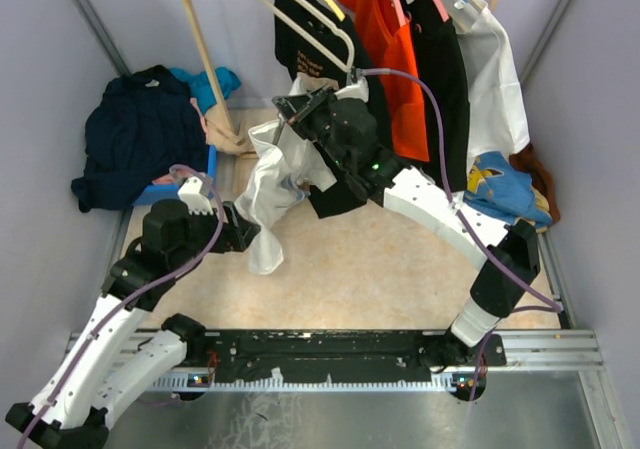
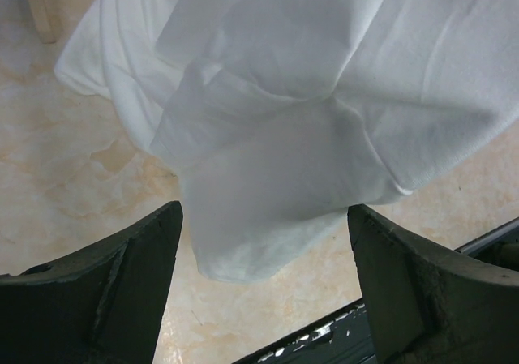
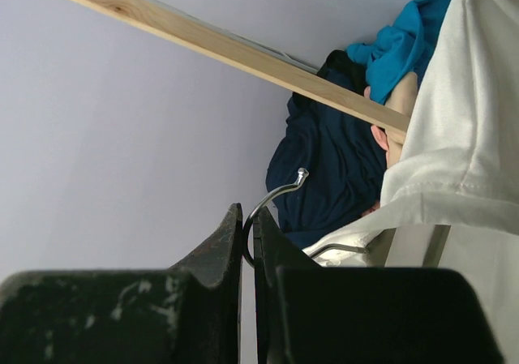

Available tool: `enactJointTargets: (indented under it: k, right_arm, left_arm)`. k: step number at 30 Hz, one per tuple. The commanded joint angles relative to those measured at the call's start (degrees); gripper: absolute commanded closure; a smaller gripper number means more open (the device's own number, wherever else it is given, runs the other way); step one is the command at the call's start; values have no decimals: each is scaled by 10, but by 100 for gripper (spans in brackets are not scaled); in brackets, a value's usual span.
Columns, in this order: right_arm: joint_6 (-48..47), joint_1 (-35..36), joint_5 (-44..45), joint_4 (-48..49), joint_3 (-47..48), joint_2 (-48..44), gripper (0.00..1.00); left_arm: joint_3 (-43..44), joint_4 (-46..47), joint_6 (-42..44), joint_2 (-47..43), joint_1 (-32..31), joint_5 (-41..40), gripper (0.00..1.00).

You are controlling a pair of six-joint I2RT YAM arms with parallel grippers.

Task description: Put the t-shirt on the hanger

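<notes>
As I read it from overhead, right gripper (image 3: 247, 218): jaws pinched on the wire hook of the hanger (image 3: 274, 195), held up mid-scene.
T-shirt (image 1: 268, 184): draped over that hanger as far as I can tell, hanging down from it — long axis roughly vertical, loose lower end towards my left side.
Left gripper (image 2: 263, 210): fingers spread wide, holding nothing; cloth hangs just ahead of them, contact I can't tell.
Key relation: the shirt's lower end lies straight in front of the left gripper — left is the nearer one, right is busy at the top.
Next, my guess: left closes on the hem to tug it straight.
</notes>
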Motion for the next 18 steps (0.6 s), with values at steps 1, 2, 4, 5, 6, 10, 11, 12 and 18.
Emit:
enactJointTargets:
  k: [1,2,4,5,6,10,11,12,18]
  right_arm:
    - [11,0,13,54,3,-12,100]
    - [13,0,13,54,2,-12,100]
    - [13,-1,12,55,0,-12,100]
    - [13,-1,12,55,0,-12,100]
    - [14,-2,11,55,-1,-11,100]
    - [17,-5,8,59,-6,-14,100]
    - [17,-5,7,60,-8,-15,100]
    - [19,-5,7,60,-9,-16,100]
    - [20,-10,5,57,-14,-25,100]
  left_arm:
    - [-10,67,-19,-5,-13,-11,12]
    - [-10,73,-22,-4,-18,-10,13]
    - [-12,85,-26,-2,-31,-11,13]
    - [-12,87,-28,-1,-39,-14,13]
    - [-11,88,-30,0,-47,-19,14]
    - [-12,89,-35,5,-81,-53,14]
    - [-14,89,-36,10,-91,-66,15]
    - [-14,90,-38,15,-101,-77,16]
    - [-10,74,-62,39,-184,-206,77]
